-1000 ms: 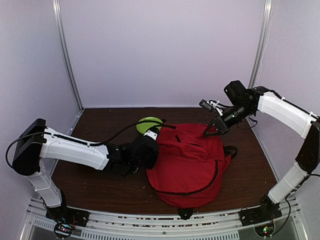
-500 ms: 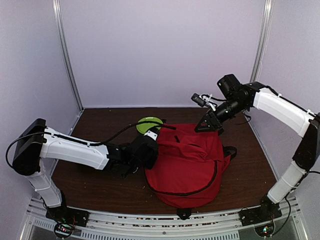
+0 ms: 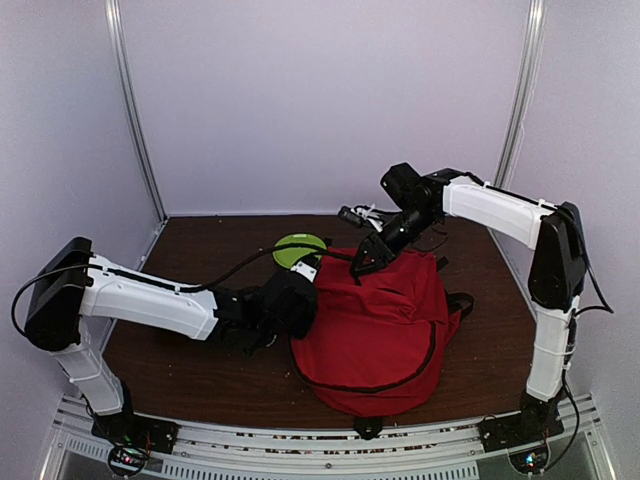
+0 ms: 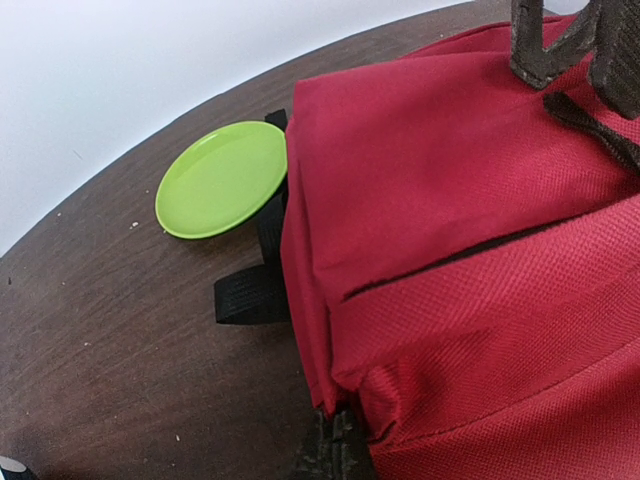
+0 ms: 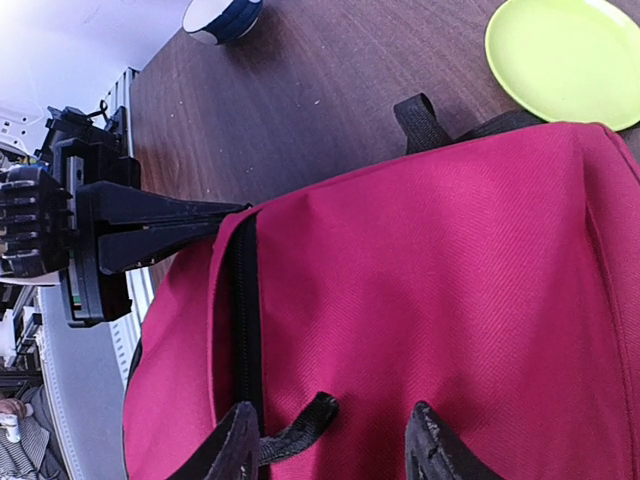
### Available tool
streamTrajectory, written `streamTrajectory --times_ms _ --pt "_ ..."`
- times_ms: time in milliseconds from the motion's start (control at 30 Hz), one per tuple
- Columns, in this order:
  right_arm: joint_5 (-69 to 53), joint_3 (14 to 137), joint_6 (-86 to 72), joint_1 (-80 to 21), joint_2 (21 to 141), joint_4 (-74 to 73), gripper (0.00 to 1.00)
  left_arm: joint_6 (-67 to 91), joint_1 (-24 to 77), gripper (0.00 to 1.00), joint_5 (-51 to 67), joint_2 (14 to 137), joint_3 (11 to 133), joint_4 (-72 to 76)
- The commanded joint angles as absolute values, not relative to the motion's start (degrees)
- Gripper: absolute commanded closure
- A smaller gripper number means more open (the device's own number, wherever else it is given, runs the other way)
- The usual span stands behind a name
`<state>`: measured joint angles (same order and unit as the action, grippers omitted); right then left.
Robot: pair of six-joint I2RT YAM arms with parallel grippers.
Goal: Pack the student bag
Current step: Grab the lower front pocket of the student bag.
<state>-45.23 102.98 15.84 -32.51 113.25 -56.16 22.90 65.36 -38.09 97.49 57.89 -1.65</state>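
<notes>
The student bag (image 3: pixel 378 318), a big red backpack, lies flat in the middle of the table. My left gripper (image 3: pixel 298 296) is at its left edge and is shut on a fold of the red fabric (image 4: pixel 345 400), seen low in the left wrist view. My right gripper (image 3: pixel 364 263) hovers open over the bag's far left top. Its two dark fingertips (image 5: pixel 238 438) straddle red fabric (image 5: pixel 430 280). A black zipper pull tab (image 5: pixel 305 422) lies loose beside the left one, at the end of the black zipper (image 5: pixel 243 310).
A lime green plate (image 3: pixel 299 247) sits on the table just beyond the bag, next to a black strap (image 4: pixel 250 296). A dark blue bowl (image 5: pixel 222 15) shows at the top of the right wrist view. The left arm (image 3: pixel 150 300) stretches low across the left table.
My right gripper has swung left along the bag's far edge, from its right corner to its left top, and has opened. The left gripper has kept its hold and place.
</notes>
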Motion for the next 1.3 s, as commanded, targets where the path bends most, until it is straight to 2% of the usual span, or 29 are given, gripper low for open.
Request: streamTrajectory --times_ms 0,567,967,1100,1267 --pt "-47.6 105.7 16.0 -33.6 114.0 -57.8 0.49 22.6 65.6 1.0 -38.8 96.0 58.1 0.2" --pt "-48.0 108.1 17.8 -34.8 117.1 -61.1 0.52 22.6 65.7 1.0 -39.0 96.1 57.6 0.4" --pt "-44.0 108.0 16.7 -34.8 117.2 -59.3 0.48 22.6 65.7 1.0 -39.2 96.0 57.5 0.4" --pt "-45.1 108.0 16.7 -34.8 117.9 -59.8 0.52 22.6 65.6 1.0 -39.2 96.0 57.5 0.4" --pt "-48.4 108.8 18.0 -34.8 118.4 -61.5 0.63 22.6 65.7 1.0 -39.3 96.0 57.5 0.4"
